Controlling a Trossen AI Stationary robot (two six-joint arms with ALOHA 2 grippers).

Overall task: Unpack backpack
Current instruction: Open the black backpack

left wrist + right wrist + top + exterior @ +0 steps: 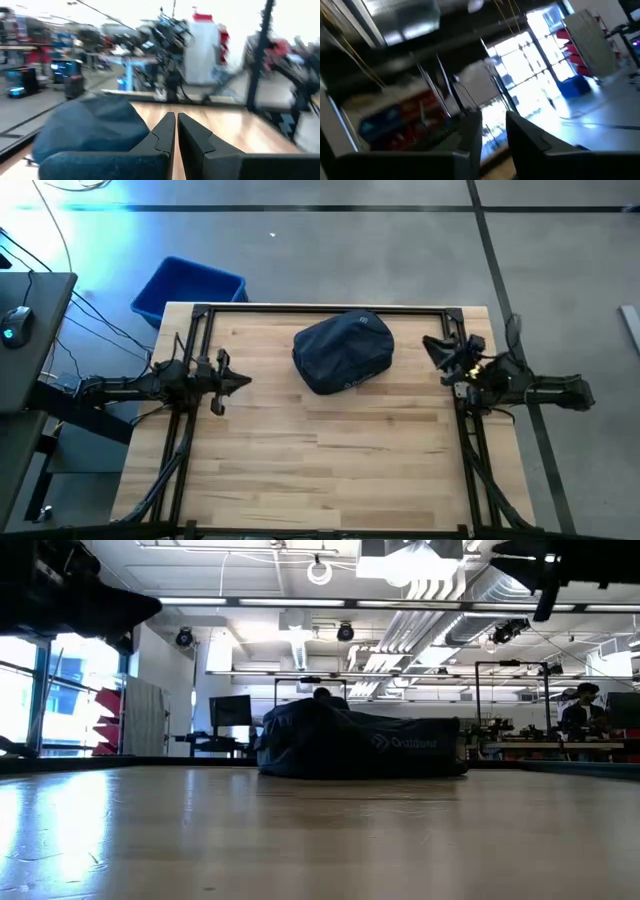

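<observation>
Backpack (343, 352) lies zipped, upper centre of the high view, on the worktop (320, 470); left claw (238, 382) clenched, empty, left of it; right claw (437, 346) slightly parted, empty, at right edge, tilted up. Best approach I'd judge: pin fabric with one claw, pull the zipper with the other. Pale logo reads roughly "Outdoor"; not sure.

Backpack (360, 745) lies zipped on wooden table (320, 840), pale logo facing camera; person (580, 710) far behind.
</observation>
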